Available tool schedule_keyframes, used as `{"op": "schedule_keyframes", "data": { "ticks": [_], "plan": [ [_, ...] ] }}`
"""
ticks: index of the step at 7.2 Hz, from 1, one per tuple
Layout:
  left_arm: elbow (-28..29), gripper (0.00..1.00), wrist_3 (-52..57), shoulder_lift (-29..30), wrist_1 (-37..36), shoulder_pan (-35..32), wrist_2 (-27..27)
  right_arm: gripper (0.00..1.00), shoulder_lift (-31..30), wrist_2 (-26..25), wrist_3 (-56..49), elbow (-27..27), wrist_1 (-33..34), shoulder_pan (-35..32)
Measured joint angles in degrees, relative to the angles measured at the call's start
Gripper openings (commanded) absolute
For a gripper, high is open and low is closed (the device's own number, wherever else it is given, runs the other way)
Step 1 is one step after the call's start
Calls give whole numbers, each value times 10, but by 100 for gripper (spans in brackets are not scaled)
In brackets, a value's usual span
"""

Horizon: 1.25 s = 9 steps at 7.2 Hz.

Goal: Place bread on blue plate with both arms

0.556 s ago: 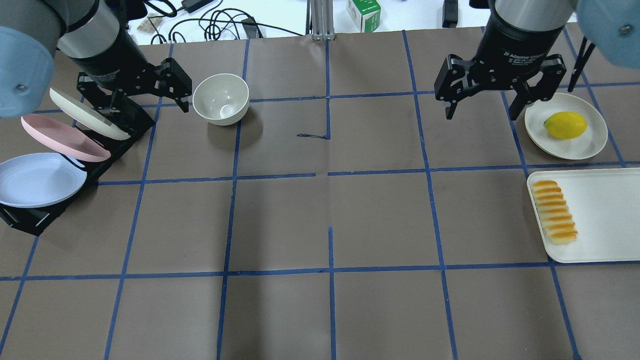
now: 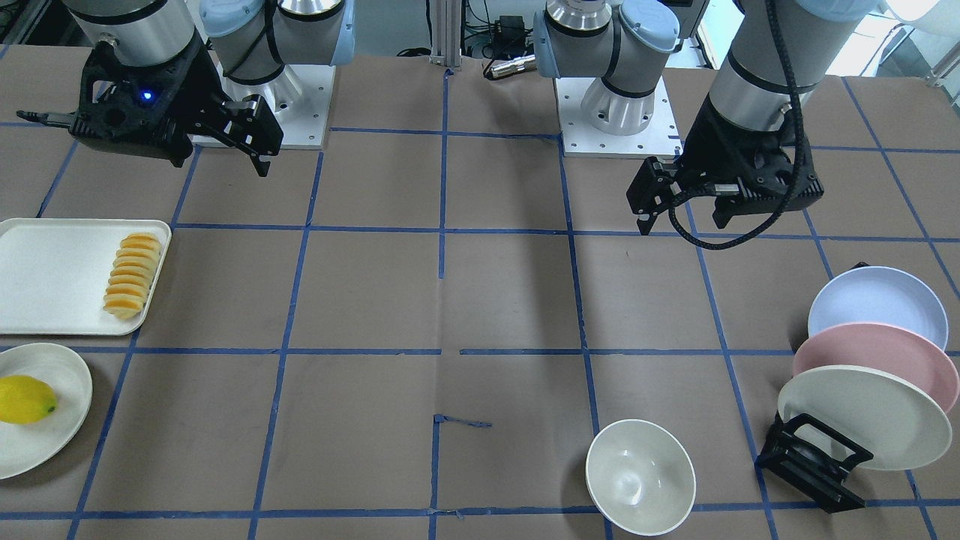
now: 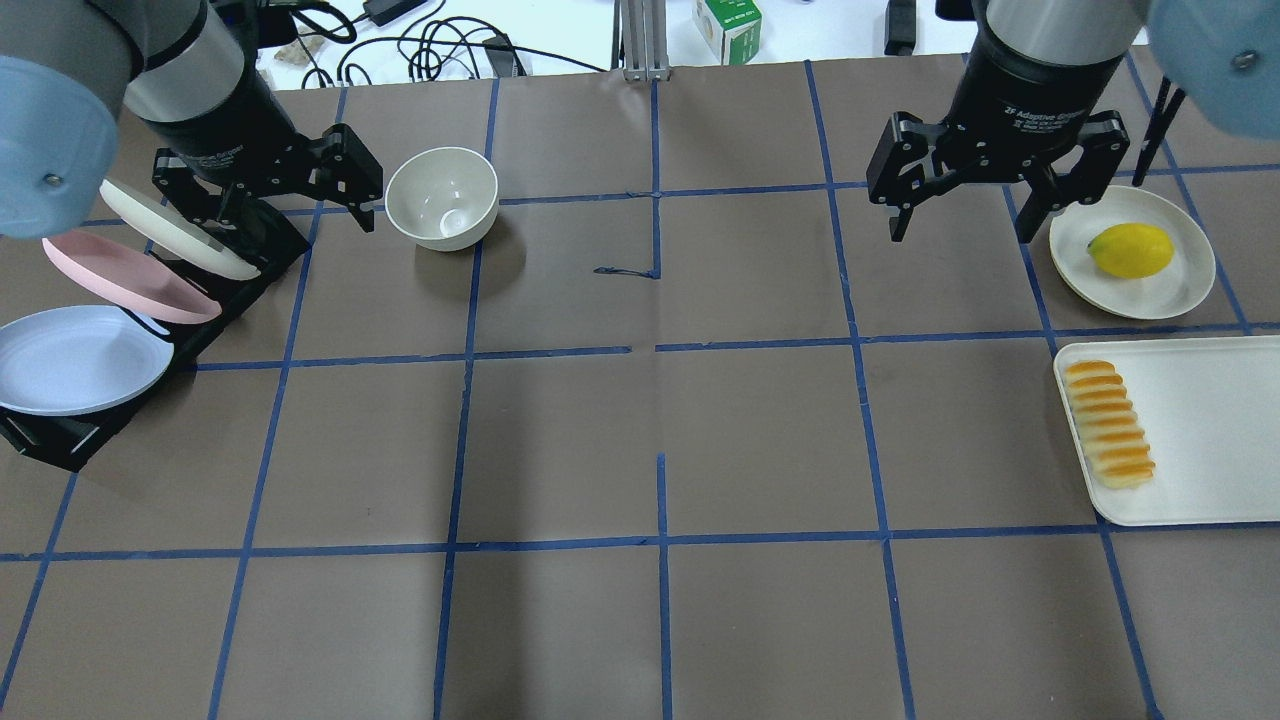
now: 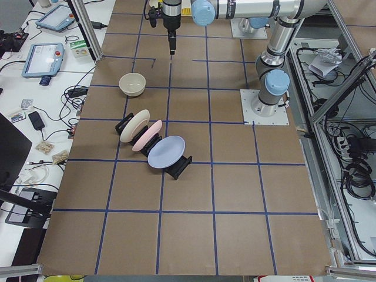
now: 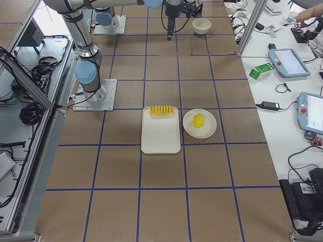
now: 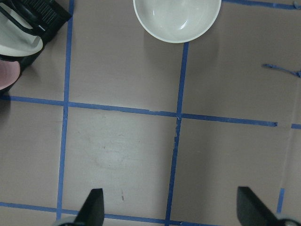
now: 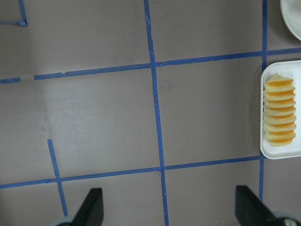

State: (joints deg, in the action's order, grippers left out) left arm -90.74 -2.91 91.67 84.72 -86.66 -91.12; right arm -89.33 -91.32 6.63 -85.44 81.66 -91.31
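Left gripper and right gripper hang spread wide, pointing down

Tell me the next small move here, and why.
Probably swing the left claw along the rack to the blue plate. It and the right claw hang open and empty, the bread lies on its tray, and the blue plate stands tilted in the rack, so it likely must come out first.
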Motion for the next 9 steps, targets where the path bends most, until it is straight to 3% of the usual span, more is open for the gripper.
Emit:
{"op": "schedule_keyframes", "data": {
  "ticks": [3, 5, 9],
  "plan": [
    [-2, 100, 0, -1, -1, 3, -2, 100, 3, 0, -31, -13, 10, 28],
    [-8, 100, -2, -9, 2, 33, -13, 100, 3, -1, -122, -50, 34, 103],
    [-43, 100, 9, -20, -6, 234, -23, 100, 7, -8, -267, -185, 195, 239]
  ]
}}
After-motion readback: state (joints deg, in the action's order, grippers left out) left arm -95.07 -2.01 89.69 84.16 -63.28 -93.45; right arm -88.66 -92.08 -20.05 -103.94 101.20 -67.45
